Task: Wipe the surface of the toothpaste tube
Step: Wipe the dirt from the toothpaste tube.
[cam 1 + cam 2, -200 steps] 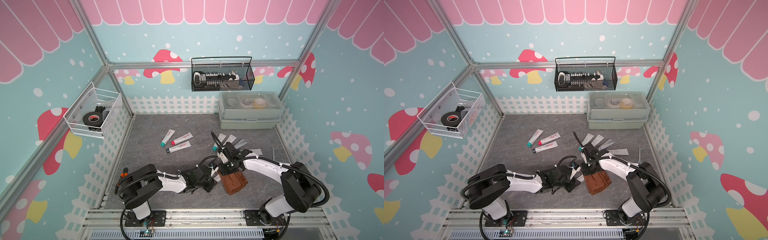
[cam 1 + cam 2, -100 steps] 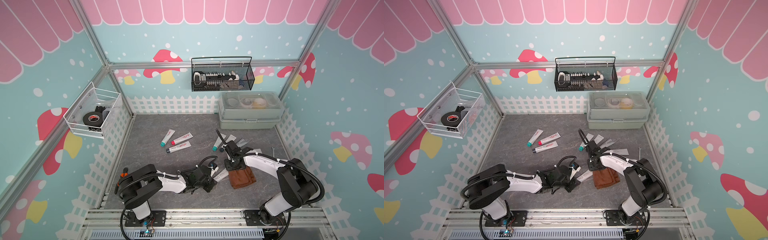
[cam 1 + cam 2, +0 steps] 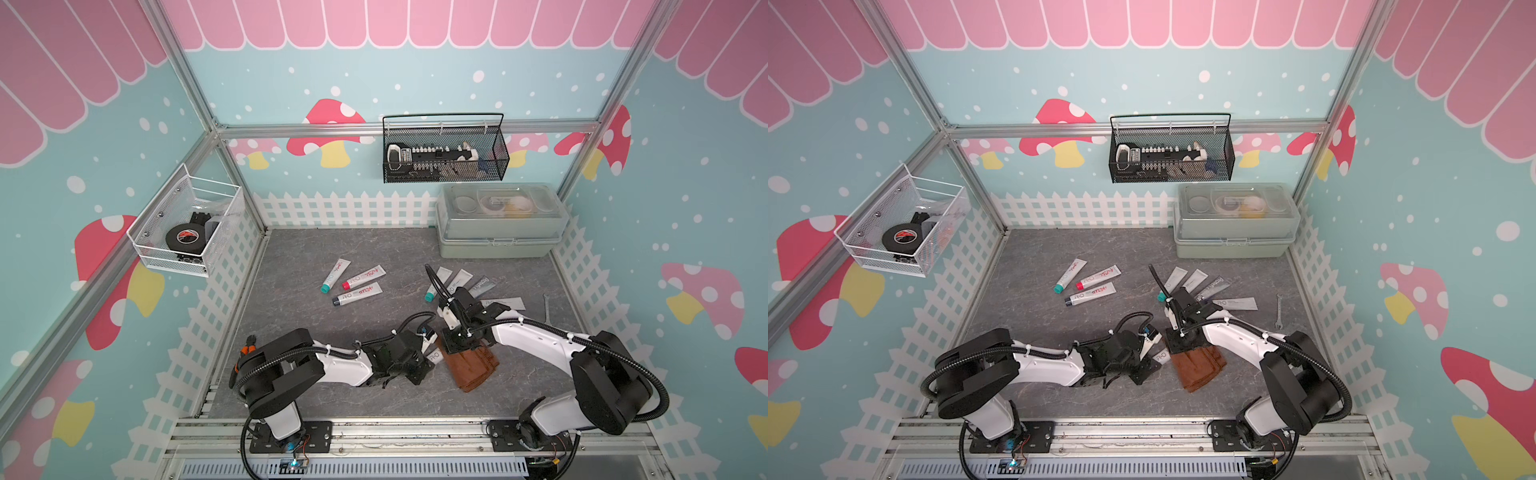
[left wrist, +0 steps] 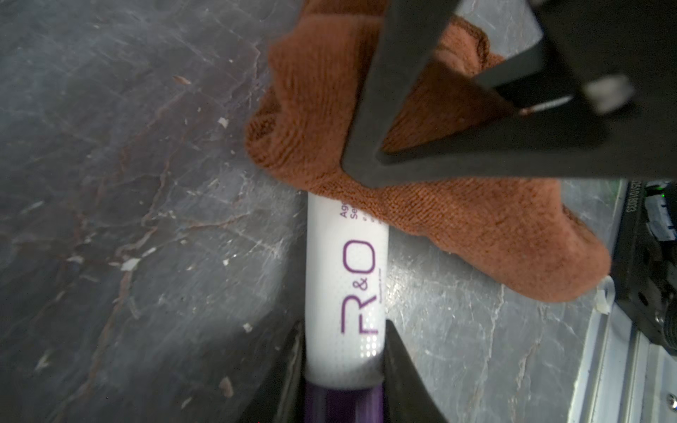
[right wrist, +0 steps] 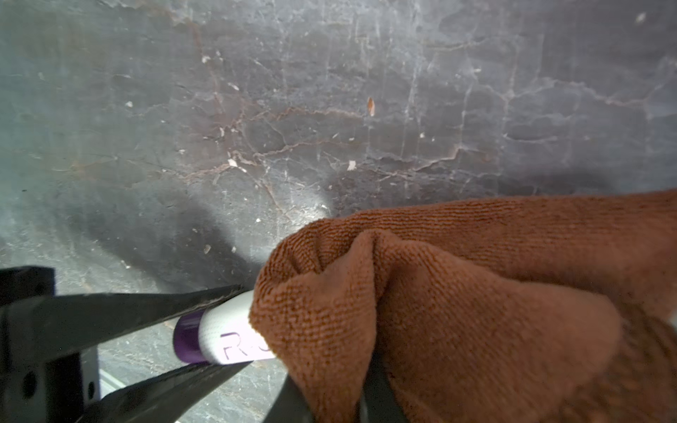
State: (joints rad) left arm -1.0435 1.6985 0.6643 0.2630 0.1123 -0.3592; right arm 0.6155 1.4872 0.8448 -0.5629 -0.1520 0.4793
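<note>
The toothpaste tube point(image 4: 346, 278) is clamped near its purple cap by the left gripper point(image 4: 344, 340), closed tight on it, low over the grey surface point(image 4: 146, 164). Just ahead of that gripper its far end is covered by the brown cloth point(image 4: 458, 227) — pinched in the closed right gripper point(image 5: 335, 397).

White, purple-capped toothpaste tube point(image 4: 344, 285) lies flat, partly covered by folded brown cloth point(image 4: 458, 227).
</note>
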